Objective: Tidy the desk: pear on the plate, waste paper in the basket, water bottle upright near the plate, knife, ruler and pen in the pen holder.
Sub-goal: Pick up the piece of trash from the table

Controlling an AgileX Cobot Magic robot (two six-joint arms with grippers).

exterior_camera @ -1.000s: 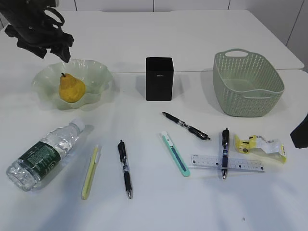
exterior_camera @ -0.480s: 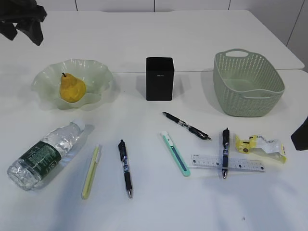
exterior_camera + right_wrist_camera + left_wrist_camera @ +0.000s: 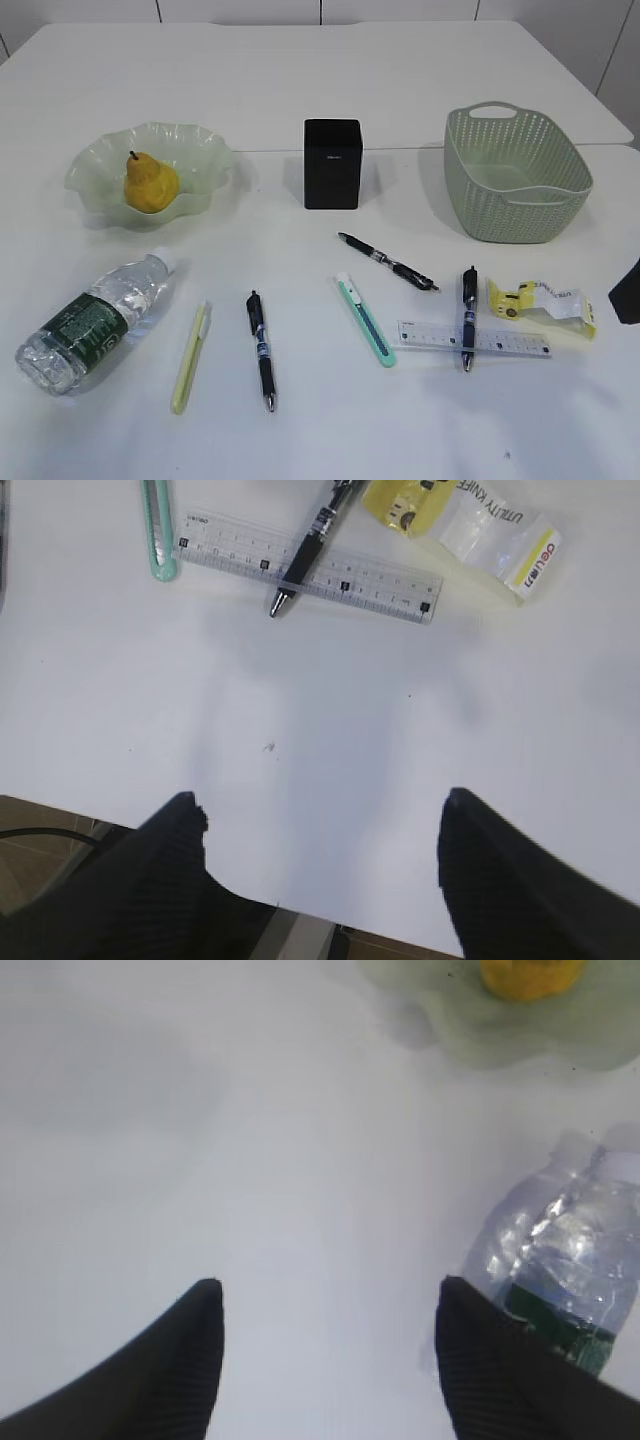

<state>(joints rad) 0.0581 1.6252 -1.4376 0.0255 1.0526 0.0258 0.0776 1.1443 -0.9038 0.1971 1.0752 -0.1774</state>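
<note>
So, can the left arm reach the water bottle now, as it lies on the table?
Probably yes. The left gripper is open and empty, and the water bottle lies on its side just beside its right finger. Only bare table lies between them, nothing blocks.

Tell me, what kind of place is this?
Probably a desk set up for a tidying test, maybe in a lab: a clear plastic ruler, a black square pen holder and a pale green woven basket sit on a plain white table.

Bright even light, soft shadows, blurry wrist views
</note>
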